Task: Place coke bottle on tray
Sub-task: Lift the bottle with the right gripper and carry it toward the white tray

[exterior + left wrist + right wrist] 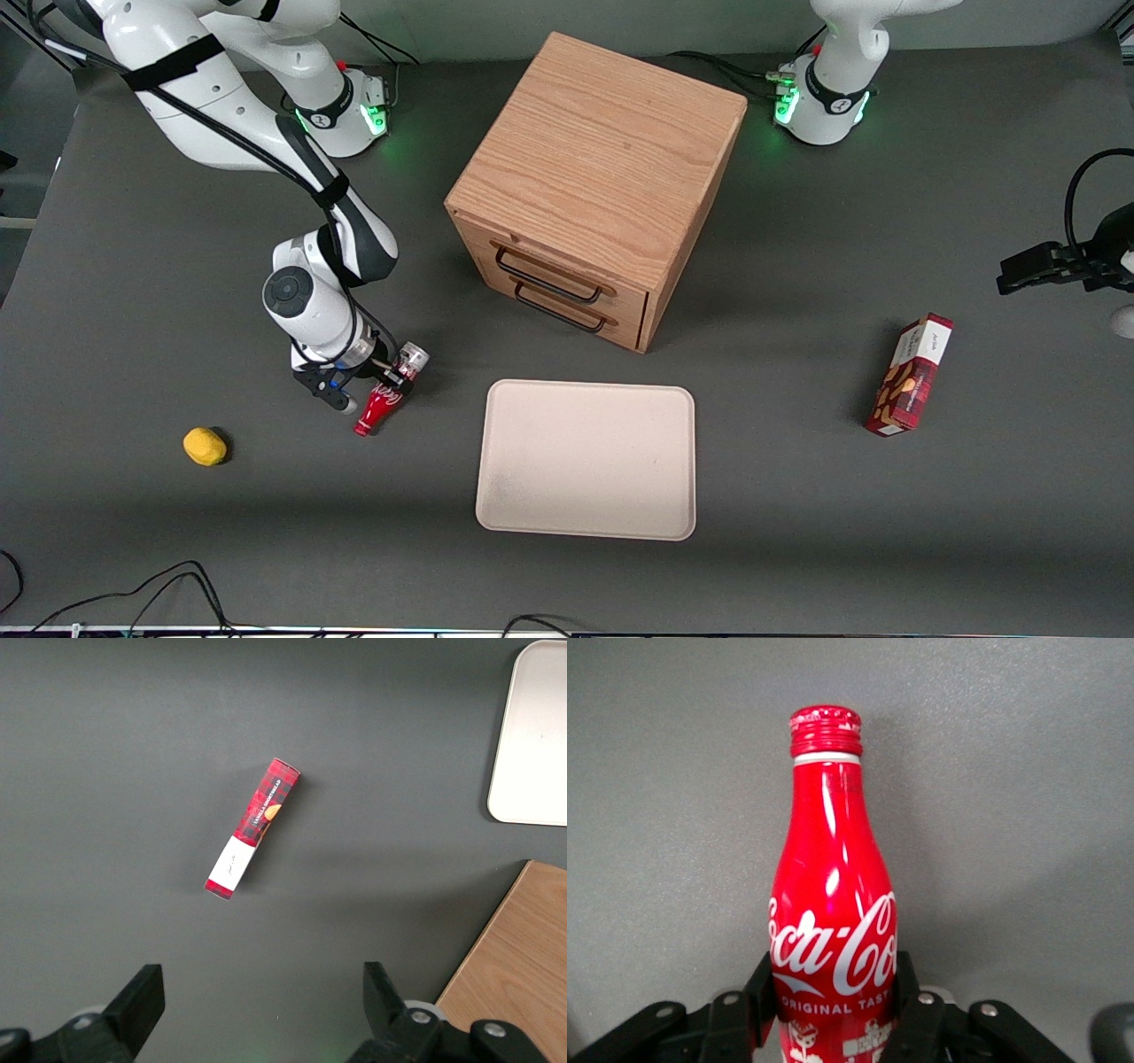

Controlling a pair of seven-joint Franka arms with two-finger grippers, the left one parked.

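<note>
The tray lies flat on the dark table, nearest the front camera, with its surface bare. A small yellow object rests on the table toward the working arm's end, at about the same nearness as the tray.

Slightly farther from the camera, the gripper is positioned just beside the tray's edge on the working arm's side. Its fingers are clamped on the lower body of the coke bottle. The bottle is tilted, with its red cap pointing toward the camera and its silver base pointing away. The bottle is not over the tray.

A red snack box lies toward the parked arm's end of the table. A wooden drawer cabinet stands farther from the camera than the tray, its two drawers closed.
</note>
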